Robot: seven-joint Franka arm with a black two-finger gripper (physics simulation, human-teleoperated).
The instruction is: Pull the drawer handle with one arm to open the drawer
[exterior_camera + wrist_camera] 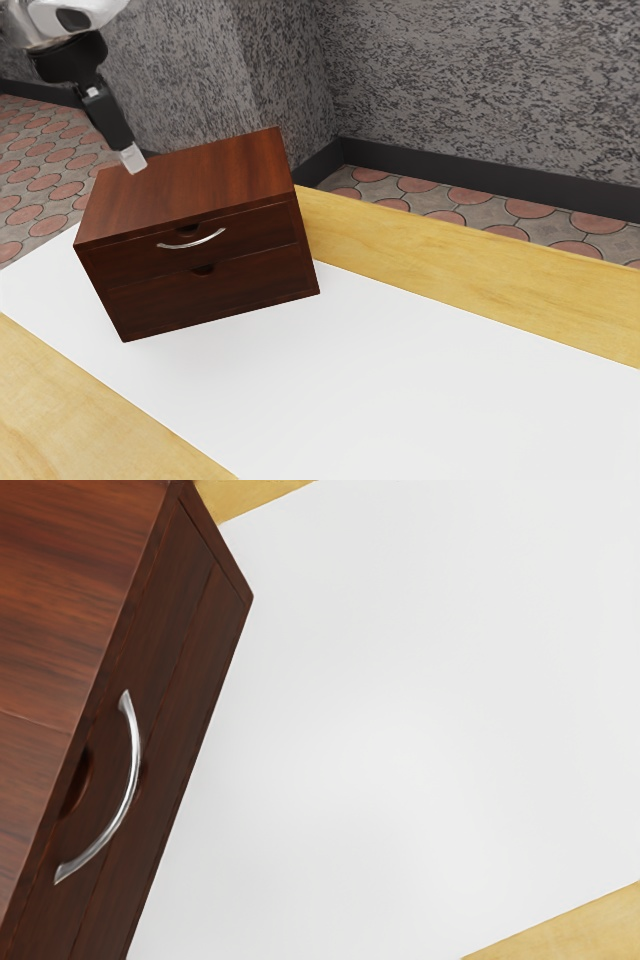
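**Desk:** Where is the drawer handle (190, 239)?

**Photographer:** Left of centre in the exterior view. It is a slim silver bow across the upper drawer (255, 228) of a dark wood cabinet (190, 175). The drawer sits flush and closed. The wrist camera looks down the cabinet's front onto the same drawer handle (112, 790), with the white sheet (420, 730) spreading beyond.

**Desk:** And the gripper (133, 162)?

**Photographer:** Upper left of the exterior view, at the cabinet's rear top corner and well apart from the handle. I cannot tell whether it is spread or pressed together, nor whether it touches the wood.

**Desk:** What could go wrong from here?

**Photographer:** Three things, by my reading.
- **Clipping the cabinet:** the gripper must cross the whole top and drop over the front, so it could catch the front edge.
- **Slipping off the handle:** the handle is thin and curved, so a shallow or off-centre hold might slide along the bow.
- **Jamming or dragging:** the cabinet stands skewed on the smooth sheet over the table (480, 260). A pull out of line with the drawer's travel could jam it, or drag the whole cabinet instead.

The lower drawer (230, 283), just beneath, has only a notch, so dropping too low would miss the handle.
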